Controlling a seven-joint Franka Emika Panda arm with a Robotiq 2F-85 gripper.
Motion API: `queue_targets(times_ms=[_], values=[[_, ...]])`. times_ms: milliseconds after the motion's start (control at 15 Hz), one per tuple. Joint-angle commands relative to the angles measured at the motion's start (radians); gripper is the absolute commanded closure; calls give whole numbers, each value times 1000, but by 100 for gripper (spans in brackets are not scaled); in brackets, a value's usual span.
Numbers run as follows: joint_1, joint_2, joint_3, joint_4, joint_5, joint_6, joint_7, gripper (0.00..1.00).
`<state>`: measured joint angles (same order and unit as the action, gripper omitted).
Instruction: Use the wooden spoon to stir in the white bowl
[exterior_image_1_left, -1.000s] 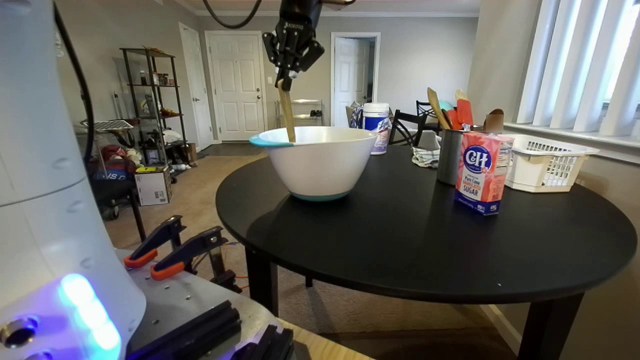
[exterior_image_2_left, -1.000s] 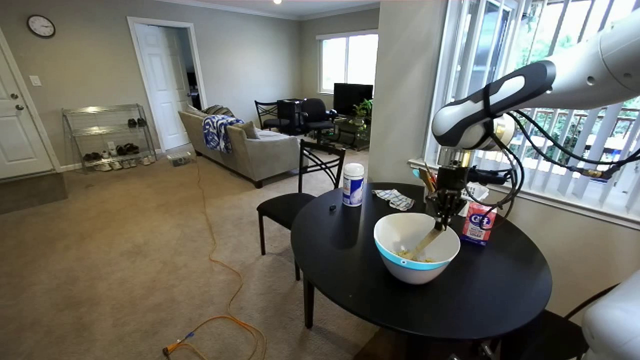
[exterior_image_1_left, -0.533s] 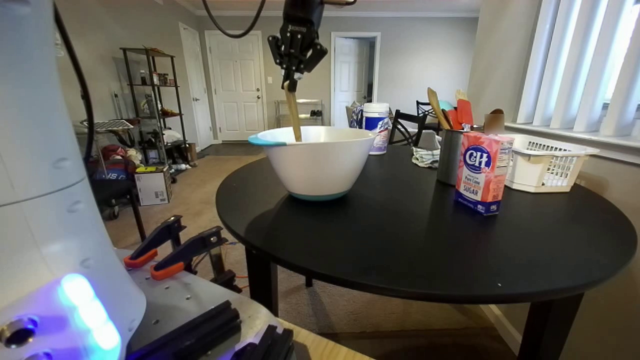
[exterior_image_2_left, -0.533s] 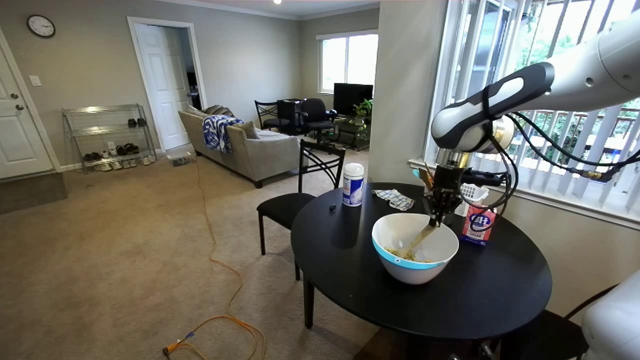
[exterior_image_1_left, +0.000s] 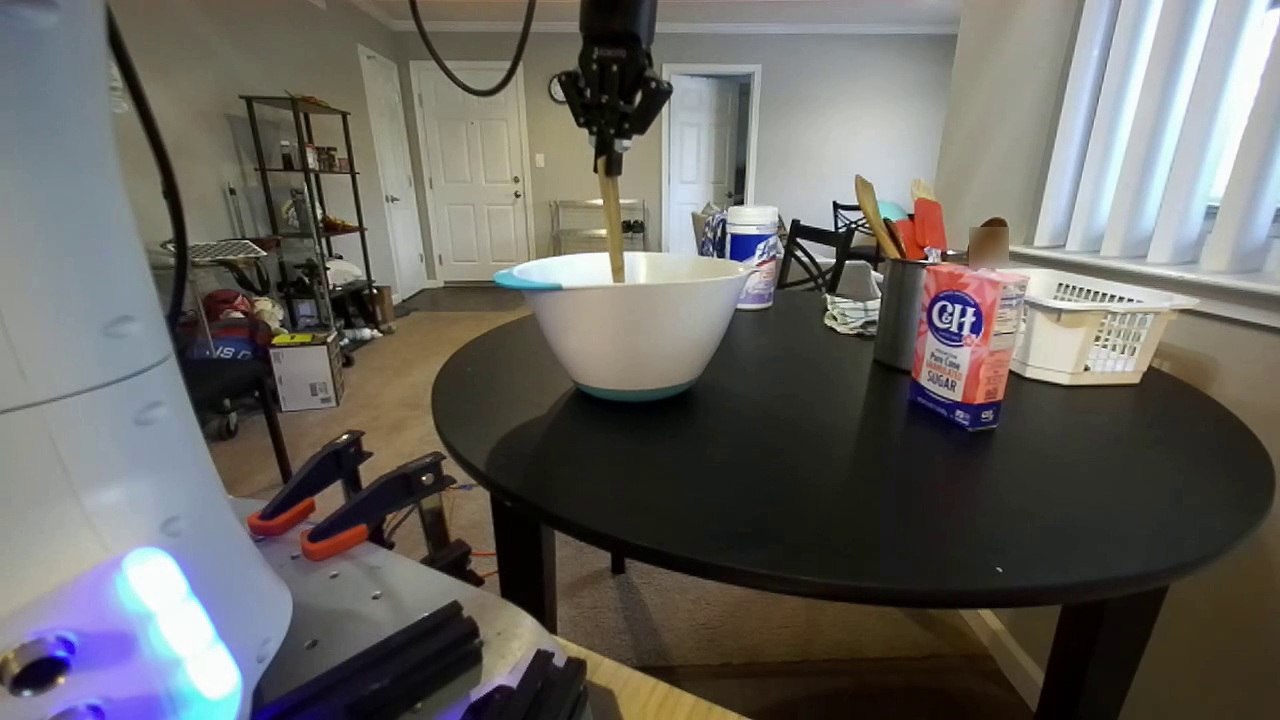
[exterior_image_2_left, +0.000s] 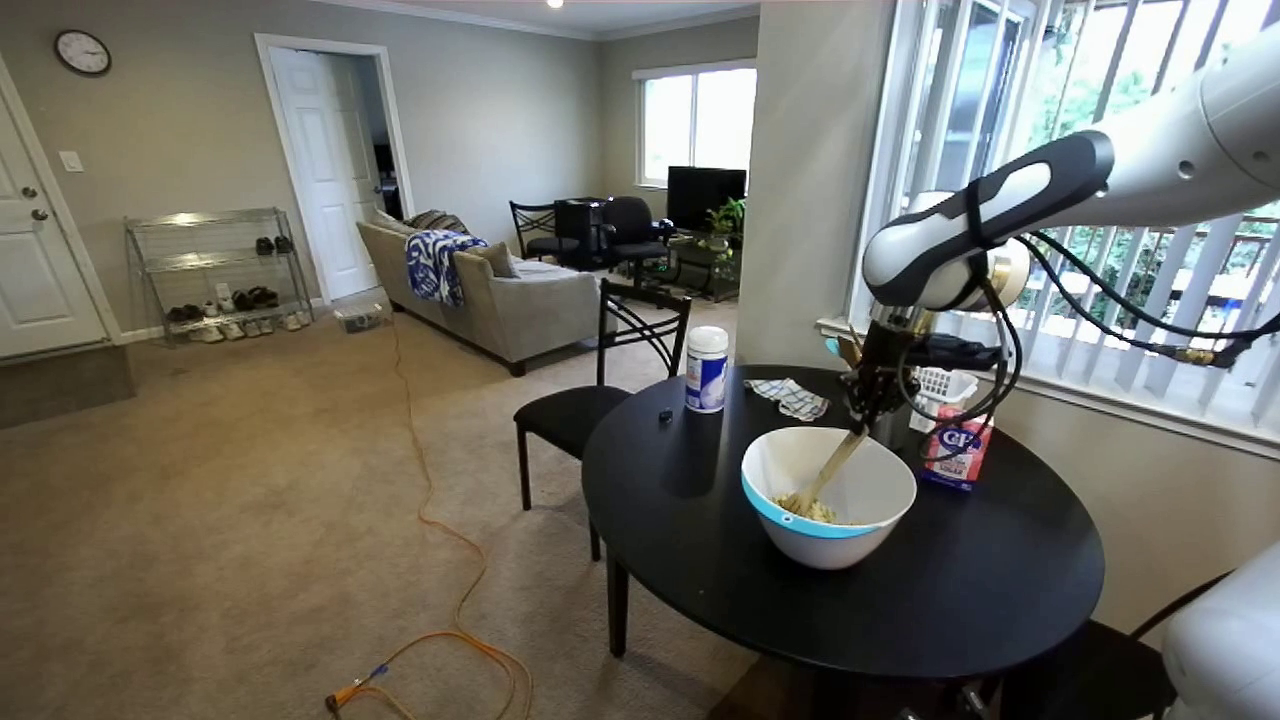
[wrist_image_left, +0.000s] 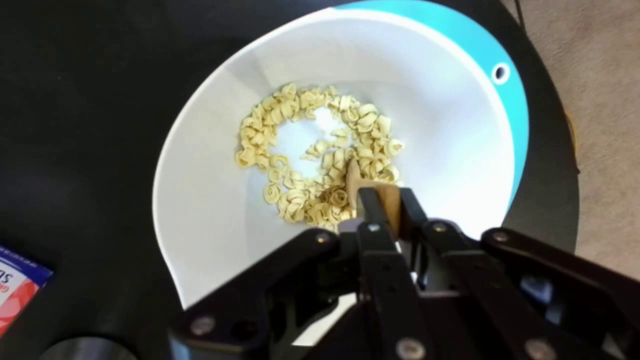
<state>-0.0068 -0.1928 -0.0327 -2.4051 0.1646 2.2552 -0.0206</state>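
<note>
Spoon (exterior_image_1_left: 612, 225) and bowl (exterior_image_1_left: 640, 335) are both at the round black table (exterior_image_1_left: 850, 480), which is the largest thing of this work. On it the bowl stands upright near the edge, and its teal lip (wrist_image_left: 475, 40) points toward this edge; the sugar box (exterior_image_1_left: 968, 345) stands apart from it. After these comes the claw (wrist_image_left: 391, 205), which is above the bowl and is clenched on the upper part of the spoon. For the coming move, one relation is important: the spoon lies below the claw, and its long axis goes downward from there into the bowl. In an exterior view the handle (exterior_image_2_left: 835, 464) is clearly slanted, with its lower end to the left of that view. This lower end seems to be among the pasta (wrist_image_left: 367, 120), although in the wrist view the claw hides a part of the spoon. The pasta is smallest of all and makes a loose ring on the bottom. I judge that stirring is the step in hand; how much remains, I cannot tell. Next, the claw should probably lead the lower end around this ring, with care that the handle does not push the rim.
</note>
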Motion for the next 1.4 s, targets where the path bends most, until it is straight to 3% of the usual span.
queue_targets(times_ms=[0,600,1000,1200,1333], values=[[-29,7,5,-40,-78,99,71,95],[-56,5,4,-36,-180,91,156,95],[-98,11,5,-27,-316,-4,295,94],[-88,13,0,-30,-273,-81,304,94],[-71,20,-20,-44,-194,-136,218,94]])
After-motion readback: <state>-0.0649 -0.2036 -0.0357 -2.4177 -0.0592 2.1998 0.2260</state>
